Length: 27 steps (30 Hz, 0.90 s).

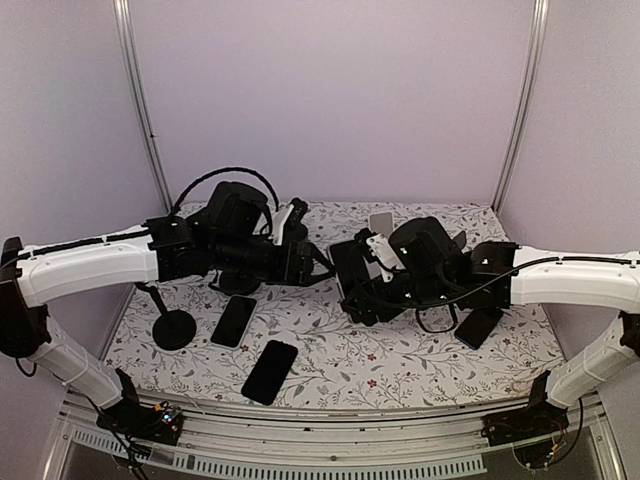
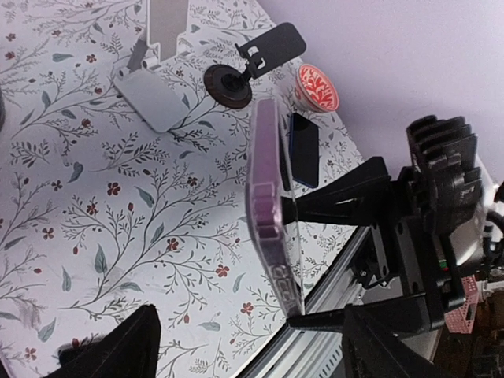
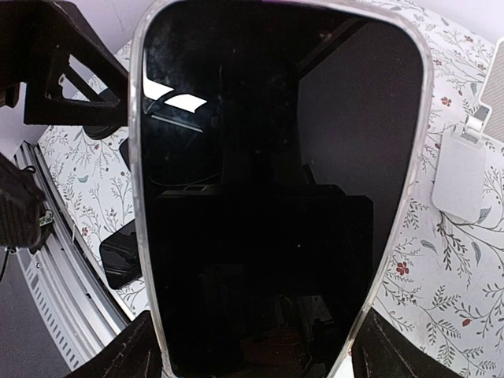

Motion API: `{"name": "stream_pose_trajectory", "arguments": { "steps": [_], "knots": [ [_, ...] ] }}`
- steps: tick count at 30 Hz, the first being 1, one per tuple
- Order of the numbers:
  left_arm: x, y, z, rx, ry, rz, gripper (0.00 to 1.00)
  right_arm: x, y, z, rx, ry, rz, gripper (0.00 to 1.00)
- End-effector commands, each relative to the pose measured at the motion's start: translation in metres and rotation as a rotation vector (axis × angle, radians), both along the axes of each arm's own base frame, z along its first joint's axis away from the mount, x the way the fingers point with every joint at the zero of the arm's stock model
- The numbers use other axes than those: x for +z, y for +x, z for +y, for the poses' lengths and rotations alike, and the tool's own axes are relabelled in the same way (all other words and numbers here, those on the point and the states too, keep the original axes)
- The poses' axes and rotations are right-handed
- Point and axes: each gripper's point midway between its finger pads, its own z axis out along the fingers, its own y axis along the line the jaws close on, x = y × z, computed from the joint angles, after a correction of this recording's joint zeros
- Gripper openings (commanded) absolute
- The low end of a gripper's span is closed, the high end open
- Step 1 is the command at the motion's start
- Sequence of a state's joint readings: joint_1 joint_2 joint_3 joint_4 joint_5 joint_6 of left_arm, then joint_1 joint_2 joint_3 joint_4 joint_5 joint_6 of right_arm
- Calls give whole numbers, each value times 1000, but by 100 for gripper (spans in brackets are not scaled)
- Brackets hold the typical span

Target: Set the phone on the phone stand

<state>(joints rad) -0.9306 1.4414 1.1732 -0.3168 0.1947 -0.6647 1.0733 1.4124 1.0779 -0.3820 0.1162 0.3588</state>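
My right gripper (image 1: 352, 285) is shut on a phone (image 3: 276, 197) with a black screen and a clear case, holding it above the table's middle. In the left wrist view the phone (image 2: 266, 213) shows edge-on with a purple tint, clamped by the right gripper's black fingers (image 2: 339, 198). My left gripper (image 2: 252, 350) is open, its fingers wide apart, facing the phone's edge from close by without touching it. A white phone stand (image 1: 380, 224) stands at the back centre, also in the left wrist view (image 2: 157, 87) and the right wrist view (image 3: 465, 169).
A black round-based stand (image 1: 172, 322) is at the left and another black stand (image 2: 260, 55) at the back right, next to a red patterned dish (image 2: 317, 85). Spare dark phones lie at the front left (image 1: 234, 320), the front centre (image 1: 269, 371) and the right (image 1: 478, 326).
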Motion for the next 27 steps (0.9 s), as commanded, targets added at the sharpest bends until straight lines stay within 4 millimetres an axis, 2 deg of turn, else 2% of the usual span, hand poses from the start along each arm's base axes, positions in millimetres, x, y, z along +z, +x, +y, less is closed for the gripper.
{"name": "stream_pose_trajectory", "arguments": {
  "steps": [1,10,15,20,22,23,26,27],
  "knots": [
    [6,6,-13,-42,-59,-18,77,29,7,7,-13,75,-67,40],
    [13,18,-29,-62,-130,-27,62,40,7,8,-7,95,-87,40],
    [12,21,-44,-109,-183,-7,46,39,7,6,-19,91,-78,40],
    [14,18,-55,-160,-212,11,21,43,7,5,-38,100,-79,41],
    [19,17,-55,-166,-225,-1,6,41,5,5,-33,100,-67,50],
    [22,17,-54,-165,-229,-11,0,39,2,6,-21,100,-56,61],
    [33,14,-46,-165,-226,-48,0,41,-9,5,14,120,-16,97],
    [36,11,-43,-171,-218,-65,0,48,-13,1,21,144,-15,100]
  ]
}}
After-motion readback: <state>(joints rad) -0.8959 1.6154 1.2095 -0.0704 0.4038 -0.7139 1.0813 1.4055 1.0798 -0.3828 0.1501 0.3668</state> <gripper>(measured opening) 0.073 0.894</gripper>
